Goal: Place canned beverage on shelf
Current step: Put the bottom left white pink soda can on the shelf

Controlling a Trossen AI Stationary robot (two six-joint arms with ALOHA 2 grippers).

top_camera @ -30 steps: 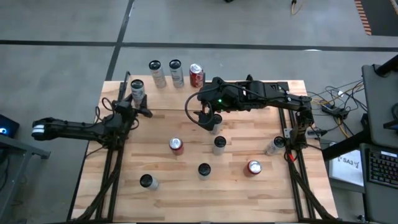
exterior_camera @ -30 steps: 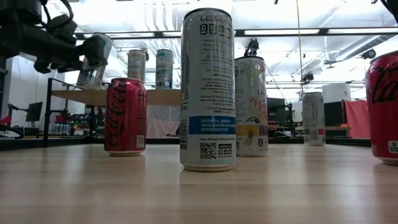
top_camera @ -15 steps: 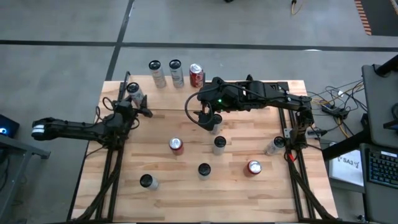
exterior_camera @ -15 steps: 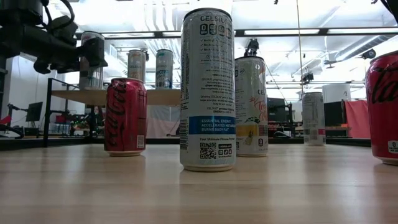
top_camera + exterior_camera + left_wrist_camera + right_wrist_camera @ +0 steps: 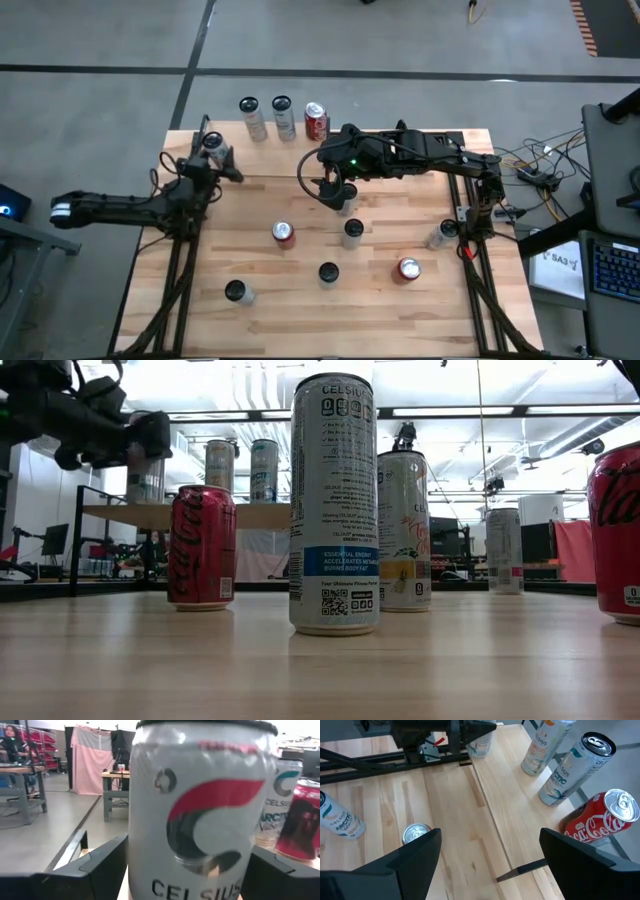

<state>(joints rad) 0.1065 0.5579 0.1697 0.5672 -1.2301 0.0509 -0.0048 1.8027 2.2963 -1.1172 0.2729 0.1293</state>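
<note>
My left gripper (image 5: 214, 150) is shut on a white Celsius can (image 5: 212, 143) at the left end of the shelf (image 5: 270, 155), a raised pale wood platform along the table's far side. In the low view the can (image 5: 145, 478) stands upright with its base level with the shelf top (image 5: 260, 515); I cannot tell whether it rests there. My right gripper (image 5: 340, 192) hangs open and empty over mid-table, near the shelf's near edge (image 5: 520, 810), above a standing can (image 5: 417, 833). My left gripper pinches the can's round wall (image 5: 145, 870) between its two fingers (image 5: 102, 867), one on each side. The fingers come level from the table's left side. The can stands upright in the hold. In the low view the gripper (image 5: 140, 440) covers its upper part.
Three cans stand on the shelf: two white (image 5: 250, 118) (image 5: 283, 117) and a red one (image 5: 316, 121). Several more cans stand on the tabletop, among them a red one (image 5: 283, 233), a white one (image 5: 352, 232) and another red one (image 5: 407, 268). Black arm frames run along both table sides.
My left gripper has kept the can at the shelf's left end. The can was tilted a second ago and now stands upright. My left gripper stays shut on it.
</note>
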